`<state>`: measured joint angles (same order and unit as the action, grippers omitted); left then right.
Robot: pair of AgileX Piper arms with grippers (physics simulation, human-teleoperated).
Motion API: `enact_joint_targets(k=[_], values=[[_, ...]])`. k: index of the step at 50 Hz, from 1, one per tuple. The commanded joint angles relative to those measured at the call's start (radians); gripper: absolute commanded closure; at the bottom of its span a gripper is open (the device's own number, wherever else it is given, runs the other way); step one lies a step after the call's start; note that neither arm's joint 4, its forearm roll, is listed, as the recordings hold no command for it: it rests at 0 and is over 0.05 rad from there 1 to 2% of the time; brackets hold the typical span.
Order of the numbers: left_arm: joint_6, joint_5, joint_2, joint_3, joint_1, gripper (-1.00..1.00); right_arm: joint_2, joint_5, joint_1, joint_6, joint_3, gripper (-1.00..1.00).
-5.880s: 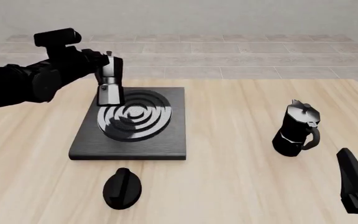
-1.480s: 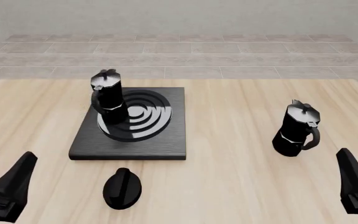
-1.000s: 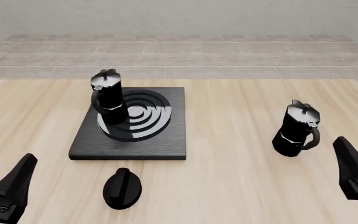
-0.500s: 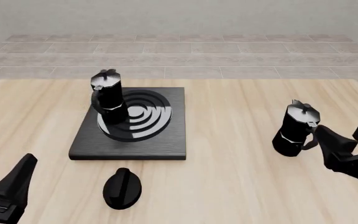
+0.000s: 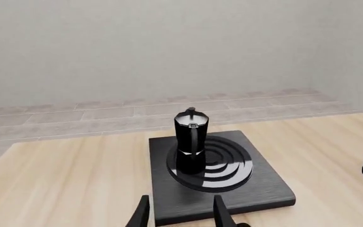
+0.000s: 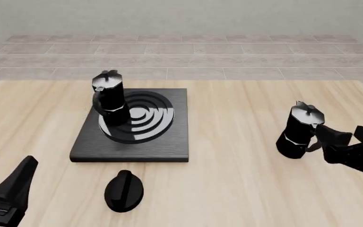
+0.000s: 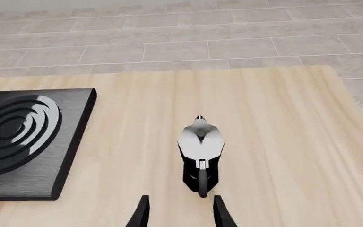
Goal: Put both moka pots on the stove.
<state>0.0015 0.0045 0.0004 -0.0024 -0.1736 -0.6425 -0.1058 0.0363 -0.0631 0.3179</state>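
One pot [image 6: 109,97] stands on the stove [image 6: 132,124], left of centre. The other pot [image 6: 301,130] sits at right on the table [image 6: 232,142]. The right gripper [image 6: 344,140], released, should straddle its handle squarely before closing. The left gripper [image 6: 4,179] idles, released, lower left.

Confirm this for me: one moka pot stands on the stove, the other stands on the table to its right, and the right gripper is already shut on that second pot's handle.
Not quite. The right gripper is open and short of the second moka pot; the right wrist view shows its fingers apart, with the handle ahead of them. The rest holds: the first moka pot stands on the stove, the second on the table.
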Motion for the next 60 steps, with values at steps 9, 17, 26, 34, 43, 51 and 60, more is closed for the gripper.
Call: enact_joint_targets(k=[9,17,26,34,43,51,60], values=[[0.001,0.000,0.000,-0.001,0.000,-1.00,-0.159,0.091,-0.023,0.030,0.001,-1.00],[0.000,0.001,0.000,-0.001,0.000,-1.00,-0.191,0.110,-0.031,0.040,0.002,-1.00],[0.000,0.001,0.000,-0.001,0.000,-1.00,-0.242,0.159,-0.042,0.036,-0.003,-1.00],[0.001,0.000,0.000,0.000,-0.001,-1.00,-0.327,0.234,-0.047,0.028,-0.016,-1.00],[0.001,0.001,0.000,-0.001,-0.001,-1.00,-0.411,0.302,-0.051,0.036,-0.015,-1.00],[0.000,0.001,0.000,-0.001,-0.001,-1.00,-0.465,0.344,-0.055,0.041,-0.013,-1.00],[0.001,0.001,0.000,-0.001,-0.001,-1.00,-0.503,0.364,-0.059,0.047,-0.001,-1.00]])
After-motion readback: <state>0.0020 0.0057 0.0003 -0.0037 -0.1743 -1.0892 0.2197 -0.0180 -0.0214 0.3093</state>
